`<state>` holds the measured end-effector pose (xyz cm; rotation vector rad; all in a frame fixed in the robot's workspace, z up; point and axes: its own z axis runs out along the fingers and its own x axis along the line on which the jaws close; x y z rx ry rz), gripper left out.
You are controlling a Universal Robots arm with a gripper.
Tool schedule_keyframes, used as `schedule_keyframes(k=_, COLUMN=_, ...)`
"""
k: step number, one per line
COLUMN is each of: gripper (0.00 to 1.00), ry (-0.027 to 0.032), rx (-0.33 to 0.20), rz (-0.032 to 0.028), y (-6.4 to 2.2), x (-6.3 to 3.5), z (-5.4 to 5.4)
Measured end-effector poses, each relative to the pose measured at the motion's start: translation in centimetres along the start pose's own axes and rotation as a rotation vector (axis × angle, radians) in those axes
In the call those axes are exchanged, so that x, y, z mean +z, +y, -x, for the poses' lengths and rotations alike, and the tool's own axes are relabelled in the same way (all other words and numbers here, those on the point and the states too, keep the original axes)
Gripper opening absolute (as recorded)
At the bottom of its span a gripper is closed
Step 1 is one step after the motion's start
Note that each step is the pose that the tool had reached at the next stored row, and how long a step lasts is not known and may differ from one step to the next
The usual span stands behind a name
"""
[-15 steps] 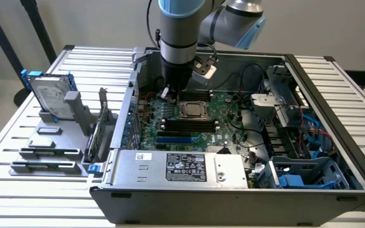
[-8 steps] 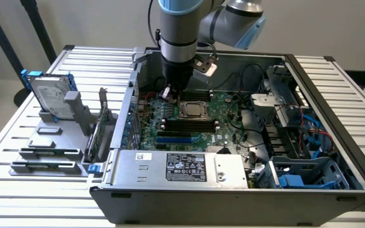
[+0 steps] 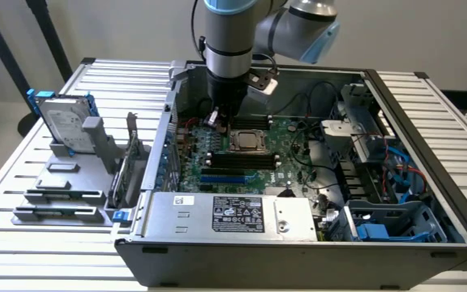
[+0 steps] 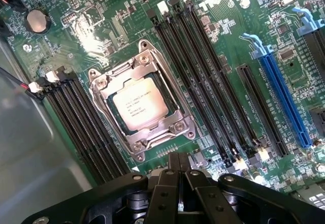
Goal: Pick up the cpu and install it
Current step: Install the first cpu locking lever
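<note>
Inside the open computer case [image 3: 428,243] on the slatted bench [image 3: 6,201], I find the cpu [image 4: 139,103] already lying in its socket frame [image 4: 142,99] on the green motherboard [image 4: 223,41], silver lid up and printed face legible. It sits flat and square within the frame, with black memory slots [image 4: 203,76] running along both flanks.

From the wrist view, my gripper [image 4: 179,165] hangs over the board with its fingers pressed together and nothing between them. Its tip lies just beside one edge of the socket frame, so the chip is a short way ahead of the fingertips, not directly beneath them. I judge that the tip stands clear of the metal, though the gap cannot be confirmed.

From the exterior view, the gripper [image 3: 214,119] reaches down into the case at the far side of the board, and the cpu [image 3: 248,141] lies toward that view's right and nearer the camera.

The chip being square, no long axis governs the approach; the offset does.
</note>
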<state>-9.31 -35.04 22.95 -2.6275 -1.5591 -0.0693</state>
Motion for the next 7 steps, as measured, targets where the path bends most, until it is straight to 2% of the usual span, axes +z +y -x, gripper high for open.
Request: schedule_keyframes(k=7, gripper=0.11, ry=0.0002, rx=-0.001, rz=-0.0001, y=0.00, x=0.00, z=0.00)
